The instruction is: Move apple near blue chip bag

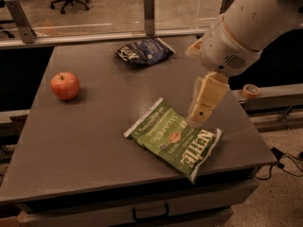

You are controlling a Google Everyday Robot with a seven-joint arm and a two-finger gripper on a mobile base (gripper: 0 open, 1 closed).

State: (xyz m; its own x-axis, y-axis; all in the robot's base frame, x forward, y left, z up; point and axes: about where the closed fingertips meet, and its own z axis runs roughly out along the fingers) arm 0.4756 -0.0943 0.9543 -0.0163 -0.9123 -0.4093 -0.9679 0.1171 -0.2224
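A round red apple [65,85] with a short stem sits on the left side of the dark table [94,141]. A dark blue chip bag [144,51] lies flat at the table's far middle, well apart from the apple. My gripper [204,104] hangs from the white arm over the right part of the table, high above a green chip bag [174,137]. It is far to the right of the apple and holds nothing.
The green Kettle chip bag lies near the table's front right edge. A glass barrier with metal posts [149,6] runs behind the table. A roll of tape [250,90] sits on a ledge to the right. Office chairs stand beyond the glass.
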